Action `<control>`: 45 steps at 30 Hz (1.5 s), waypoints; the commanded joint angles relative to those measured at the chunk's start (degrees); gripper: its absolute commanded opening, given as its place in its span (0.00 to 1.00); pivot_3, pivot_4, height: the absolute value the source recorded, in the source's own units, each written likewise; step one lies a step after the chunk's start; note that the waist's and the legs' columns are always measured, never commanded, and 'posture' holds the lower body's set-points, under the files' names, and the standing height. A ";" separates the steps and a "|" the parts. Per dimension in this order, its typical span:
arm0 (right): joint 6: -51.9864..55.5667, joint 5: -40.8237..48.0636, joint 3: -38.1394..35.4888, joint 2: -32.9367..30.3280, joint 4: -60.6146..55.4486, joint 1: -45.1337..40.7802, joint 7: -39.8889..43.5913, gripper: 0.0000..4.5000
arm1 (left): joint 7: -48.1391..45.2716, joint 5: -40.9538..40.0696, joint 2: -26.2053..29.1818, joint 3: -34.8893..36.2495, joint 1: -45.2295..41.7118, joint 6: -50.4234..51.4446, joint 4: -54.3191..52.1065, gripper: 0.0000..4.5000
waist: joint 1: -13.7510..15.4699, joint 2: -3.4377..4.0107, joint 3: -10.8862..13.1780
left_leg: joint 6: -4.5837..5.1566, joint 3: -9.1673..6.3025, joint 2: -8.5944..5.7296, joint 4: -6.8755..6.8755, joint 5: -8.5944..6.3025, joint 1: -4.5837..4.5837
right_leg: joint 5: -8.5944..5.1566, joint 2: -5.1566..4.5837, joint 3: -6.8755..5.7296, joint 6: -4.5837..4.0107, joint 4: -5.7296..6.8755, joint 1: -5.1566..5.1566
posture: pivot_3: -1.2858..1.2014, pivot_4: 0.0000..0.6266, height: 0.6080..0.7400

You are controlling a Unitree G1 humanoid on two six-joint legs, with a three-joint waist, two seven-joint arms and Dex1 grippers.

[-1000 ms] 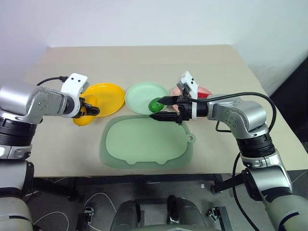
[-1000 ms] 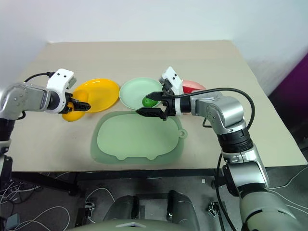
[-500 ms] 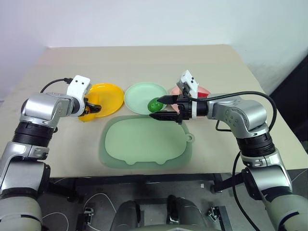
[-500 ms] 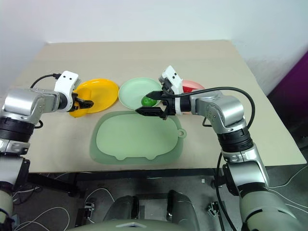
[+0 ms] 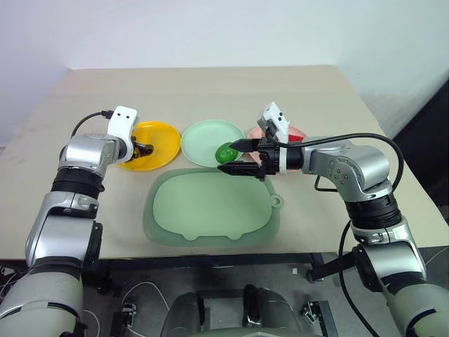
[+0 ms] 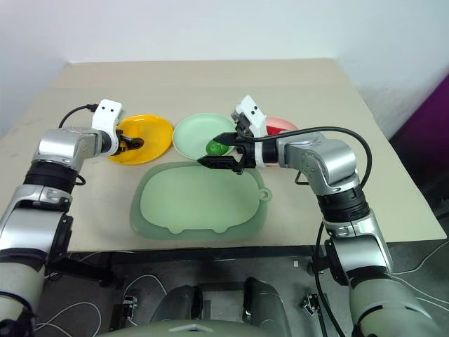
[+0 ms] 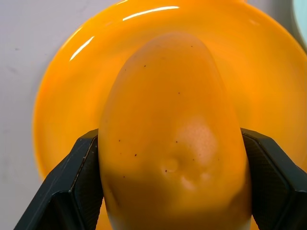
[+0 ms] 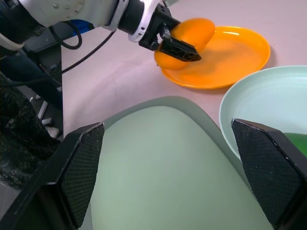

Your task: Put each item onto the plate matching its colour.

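My left gripper (image 5: 139,149) is shut on the yellow mango (image 7: 172,139) and holds it over the near left part of the yellow plate (image 5: 160,137). The right wrist view shows the mango (image 8: 191,31) just above that plate (image 8: 235,52). The glossy green fruit (image 5: 226,152) lies on the pale green plate (image 5: 205,137). My right gripper (image 5: 234,157) hangs open at that plate's near right rim, beside the green fruit and holding nothing. The pink plate (image 6: 284,125) carries something red and sits largely hidden behind my right wrist.
A larger pale green mat (image 5: 210,207) with a small tab lies in front of the plates. The three plates stand in a row across the tan table (image 5: 210,88), with bare tabletop behind them and on both sides.
My left gripper has carried the mango forward and to the right, from the yellow plate's near left rim to over the plate. The right arm has kept still.
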 commanded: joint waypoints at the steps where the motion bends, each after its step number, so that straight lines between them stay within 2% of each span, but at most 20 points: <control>1: 0.25 1.17 -1.92 -0.28 -3.17 -0.80 -0.29 1.00 | 0.34 2.54 -0.53 2.49 -3.62 -5.34 4.54 0.77 | 0.05 -0.01 0.00 | 0.00 -0.01 0.00 0.00 0.00 0.00 | 0.00 0.00 0.00 0.00 0.02 0.00 | 0.52 0.24 1.00; 14: 1.00 2.10 -2.76 -1.38 -4.24 -0.22 -0.09 1.00 | 1.47 7.25 -3.88 5.04 -7.60 -13.64 19.09 0.77 | 0.07 -0.07 -0.03 | 0.00 -0.01 0.01 0.07 0.00 0.02 | 0.01 -0.02 0.00 0.02 0.17 -0.01 | 0.52 0.24 1.00; 31: 1.02 3.49 -3.43 -7.33 -5.94 1.71 4.26 1.00 | 0.89 9.72 -6.32 8.26 -9.46 -17.67 25.75 0.77 | 0.10 -0.12 -0.06 | -0.02 -0.01 0.03 0.13 -0.02 0.08 | 0.00 -0.07 0.00 0.02 0.29 0.00 | 0.52 0.24 1.00; 33: 1.10 3.56 -3.46 -7.39 -6.12 1.71 4.20 1.00 | 2.47 10.36 -6.33 8.21 -9.43 -18.43 26.05 0.93 | 0.11 -0.12 -0.06 | -0.10 -0.01 0.03 0.13 -0.06 0.08 | 0.00 -0.07 0.00 0.02 0.29 0.01 | 0.52 0.24 1.00; 35: 1.23 3.73 -3.51 -7.33 -6.19 1.66 4.08 1.00 | 3.18 10.29 -6.41 8.72 -9.46 -18.73 26.31 0.99 | 0.10 -0.14 -0.05 | -0.07 -0.01 0.03 0.13 -0.04 0.06 | 0.01 -0.07 0.00 0.03 0.30 0.01 | 0.52 0.24 1.00; 45: 1.32 3.80 -3.30 -6.75 -5.97 1.34 3.67 1.00 | 3.64 10.71 -5.82 10.19 -10.52 -20.22 26.16 0.99 | 0.05 -0.19 -0.05 | 0.00 0.02 0.02 0.16 0.00 0.05 | 0.01 -0.06 0.00 0.03 0.35 -0.01 | 0.52 0.24 1.00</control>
